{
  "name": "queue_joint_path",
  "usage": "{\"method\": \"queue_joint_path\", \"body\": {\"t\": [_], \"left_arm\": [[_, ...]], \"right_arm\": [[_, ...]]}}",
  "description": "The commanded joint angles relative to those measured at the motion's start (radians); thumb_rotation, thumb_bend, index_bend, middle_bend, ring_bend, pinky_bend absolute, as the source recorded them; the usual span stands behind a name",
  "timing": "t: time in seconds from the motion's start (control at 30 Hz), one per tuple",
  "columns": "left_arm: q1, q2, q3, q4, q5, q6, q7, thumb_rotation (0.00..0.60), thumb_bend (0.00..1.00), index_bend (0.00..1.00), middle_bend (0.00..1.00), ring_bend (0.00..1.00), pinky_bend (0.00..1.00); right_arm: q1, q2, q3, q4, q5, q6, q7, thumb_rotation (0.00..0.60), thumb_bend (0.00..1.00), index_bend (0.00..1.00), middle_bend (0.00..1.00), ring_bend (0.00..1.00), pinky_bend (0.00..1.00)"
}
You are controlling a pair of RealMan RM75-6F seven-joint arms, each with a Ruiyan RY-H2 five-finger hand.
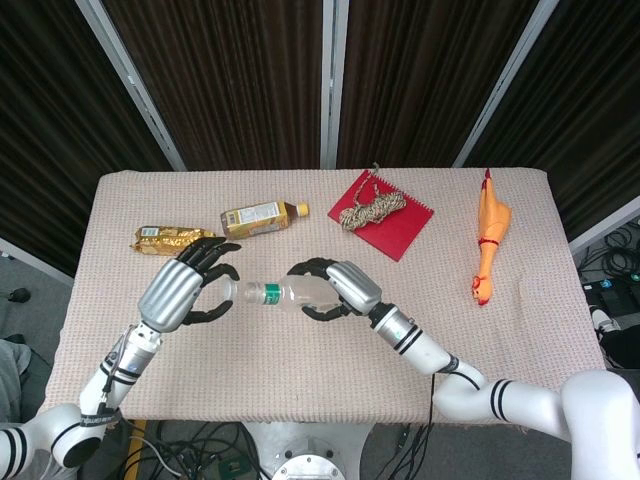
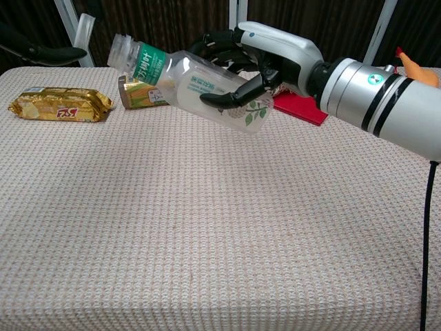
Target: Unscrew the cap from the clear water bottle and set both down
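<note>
- The right hand (image 1: 335,288) wraps its fingers around the body of the clear water bottle (image 1: 290,294), holding it off the table (image 1: 300,370) near the middle, tilted with its neck pointing left and slightly up; that angle presents the neck to the other hand.
- The left hand (image 1: 185,288) sits just left of the neck with its fingers curled inward. Whether they hold the cap I cannot tell, since the head view hides the fingertips' contents behind the hand's back.
- The chest view shows the bottle's mouth (image 2: 122,47) bare, threads exposed and no cap on it (so the unscrewing looks finished, and what remains is setting both pieces down).
- The chest view shows only one dark finger of the left hand at the far left edge, apart from the mouth; the head view alone shows that whole hand.
- The head view also lays out the far side of the table: a gold snack packet (image 1: 172,239), an amber drink bottle (image 1: 262,217), a red notebook (image 1: 390,224) with a coil of rope (image 1: 371,211) on it, and a rubber chicken (image 1: 489,240) at the far right, all well apart from the lifted bottle.
- The chest view shows bare cloth below the bottle, likely where it can be stood.
</note>
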Motion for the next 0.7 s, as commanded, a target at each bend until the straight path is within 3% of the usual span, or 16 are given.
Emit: {"method": "queue_joint_path", "body": {"t": [0.03,0.2,0.4,0.53,0.7], "left_arm": [[0.012,0.006,0.009,0.031,-0.037,-0.017,0.012,0.6,0.29,0.49,0.17,0.1,0.16],[0.007,-0.019,0.04,0.093,-0.147,-0.127,0.179,0.6,0.3,0.49,0.17,0.1,0.16],[-0.038,-0.087,0.072,0.142,-0.28,-0.281,0.414,0.6,0.29,0.46,0.18,0.1,0.15],[-0.065,-0.123,0.071,0.142,-0.378,-0.352,0.489,0.6,0.28,0.44,0.18,0.1,0.15],[-0.085,-0.16,0.067,0.154,-0.429,-0.367,0.539,0.6,0.25,0.36,0.18,0.1,0.15]], "right_arm": [[-0.023,0.043,-0.026,-0.007,-0.003,-0.001,-0.03,0.6,0.36,0.39,0.39,0.23,0.32],[-0.054,0.116,-0.047,-0.038,0.003,0.002,-0.097,0.6,0.36,0.39,0.4,0.23,0.32],[-0.057,0.17,-0.038,-0.075,0.019,-0.005,-0.224,0.6,0.36,0.39,0.4,0.23,0.32],[-0.059,0.188,-0.025,-0.099,0.049,-0.016,-0.309,0.6,0.36,0.39,0.39,0.23,0.32],[-0.061,0.193,-0.022,-0.113,0.082,-0.041,-0.348,0.6,0.36,0.39,0.39,0.23,0.32]]}}
